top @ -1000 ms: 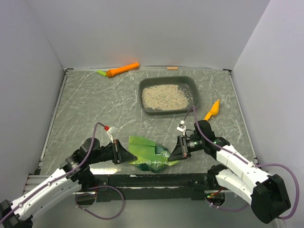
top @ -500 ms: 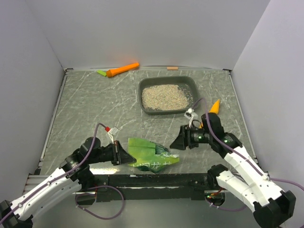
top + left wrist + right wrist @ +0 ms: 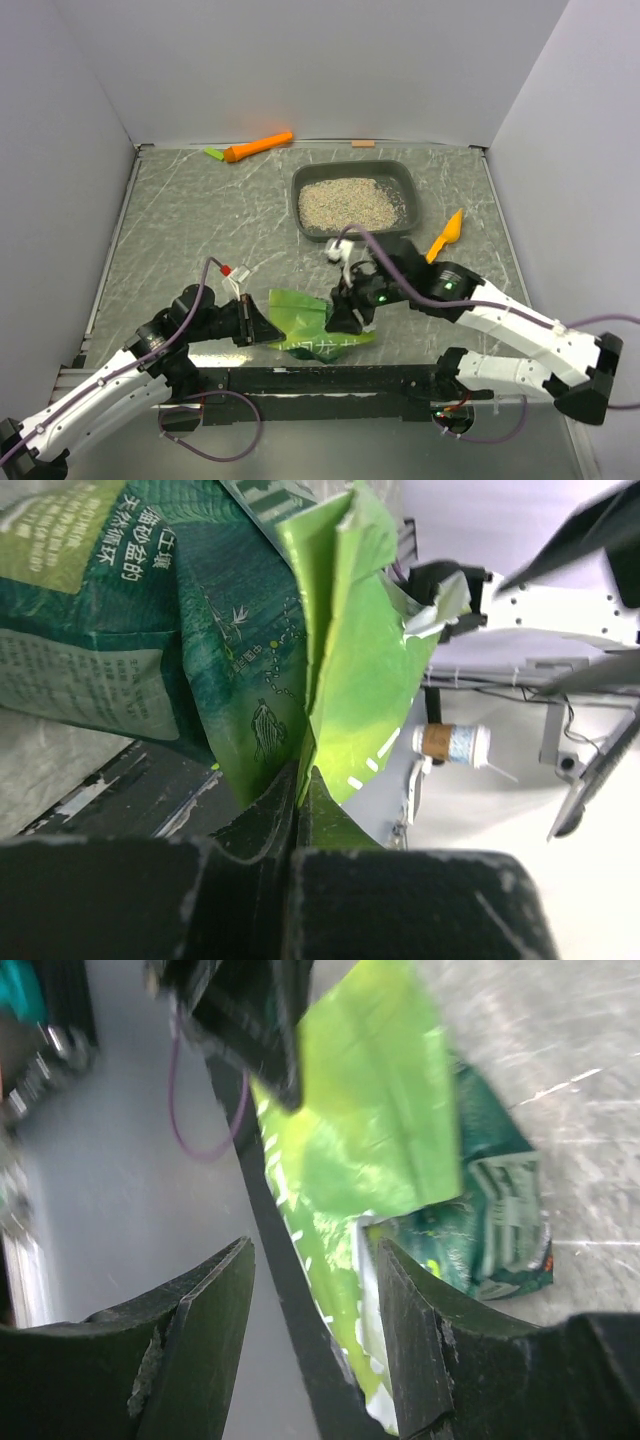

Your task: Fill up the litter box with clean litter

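Top external view showed the litter box (image 3: 350, 237) toward 1 o'clock on the marbled surface (image 3: 200, 220), with the clean litter (image 3: 348, 204) spread as a speckled layer inside it. An orange scoop (image 3: 447, 235) lay just off the box's 4 o'clock corner. A green bag (image 3: 310, 340) lay at 6 o'clock by the near edge, well apart from the box. The left hand (image 3: 268, 327) met the bag at its 9 o'clock side and the right hand (image 3: 340, 318) was at its 2 o'clock side, but from above neither grip could be read.

Left wrist view settled one: the fingers were pressed together, pinching the bag's bright green flap, with the darker printed panel hanging at 10 o'clock.

Right wrist view settled the other: its fingers (image 3: 200, 1340) stood spread, the light green flap lying beyond and between them. I could not tell whether they touched it.
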`<action>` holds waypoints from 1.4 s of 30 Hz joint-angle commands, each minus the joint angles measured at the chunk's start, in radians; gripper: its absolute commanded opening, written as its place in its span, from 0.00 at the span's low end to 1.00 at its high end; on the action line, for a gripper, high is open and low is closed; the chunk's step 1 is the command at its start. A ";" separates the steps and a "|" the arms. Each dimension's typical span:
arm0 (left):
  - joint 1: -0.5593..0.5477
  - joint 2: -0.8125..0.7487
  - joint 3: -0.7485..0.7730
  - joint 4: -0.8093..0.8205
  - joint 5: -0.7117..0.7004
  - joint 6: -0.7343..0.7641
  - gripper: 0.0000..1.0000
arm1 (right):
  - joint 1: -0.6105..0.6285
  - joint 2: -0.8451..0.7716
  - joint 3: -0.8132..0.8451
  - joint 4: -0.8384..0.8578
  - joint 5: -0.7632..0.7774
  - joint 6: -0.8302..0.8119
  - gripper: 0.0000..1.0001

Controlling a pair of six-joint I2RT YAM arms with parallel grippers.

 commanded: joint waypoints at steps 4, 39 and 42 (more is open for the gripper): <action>0.003 0.006 0.082 -0.203 -0.159 0.016 0.01 | 0.218 0.073 0.067 -0.038 0.176 -0.215 0.59; 0.003 0.041 0.098 -0.187 -0.150 0.033 0.01 | 0.408 0.185 -0.105 0.053 0.446 -0.327 0.59; 0.002 0.052 0.109 -0.190 -0.150 0.042 0.01 | 0.407 0.204 -0.108 0.024 0.467 -0.319 0.49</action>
